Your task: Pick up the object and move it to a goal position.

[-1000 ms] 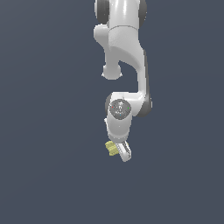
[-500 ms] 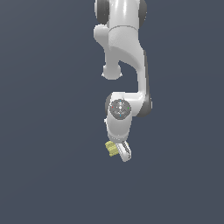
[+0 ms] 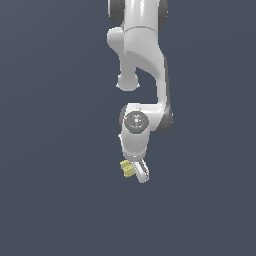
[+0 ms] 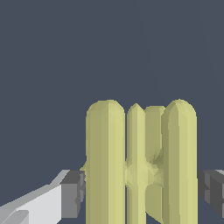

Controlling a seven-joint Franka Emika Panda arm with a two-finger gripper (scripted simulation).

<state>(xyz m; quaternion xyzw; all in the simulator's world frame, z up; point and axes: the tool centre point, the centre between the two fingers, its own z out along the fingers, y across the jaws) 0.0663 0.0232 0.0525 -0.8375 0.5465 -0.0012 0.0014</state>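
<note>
While the background is a flat dark grey-blue in both views, the exterior view shows the white arm (image 3: 142, 55) coming down from the top edge, bending through a rounded elbow and a dark-banded joint, then ending in a wrist with a round grey cap facing the camera. Below that cap the hand points downward, tilted slightly toward the exterior view's right. At its tip, on the exterior view's left side of the one white finger that shows, sits the object (image 3: 127, 169), a small pale yellow ridged piece touching that finger. The gripper (image 3: 135, 171) hangs in open space; no table or other surface can be made out beneath it.

Going across the wrist view from left to right: a white finger with a grey pad (image 4: 72, 192) meets the near flank of the object (image 4: 140, 166), which fills the middle as several upright rounded yellow ridges joined by a cross-piece, and the other grey pad (image 4: 212, 190) lies just beside its far flank. The fingers are closed in on the object from both sides, pinching it between the pads.
</note>
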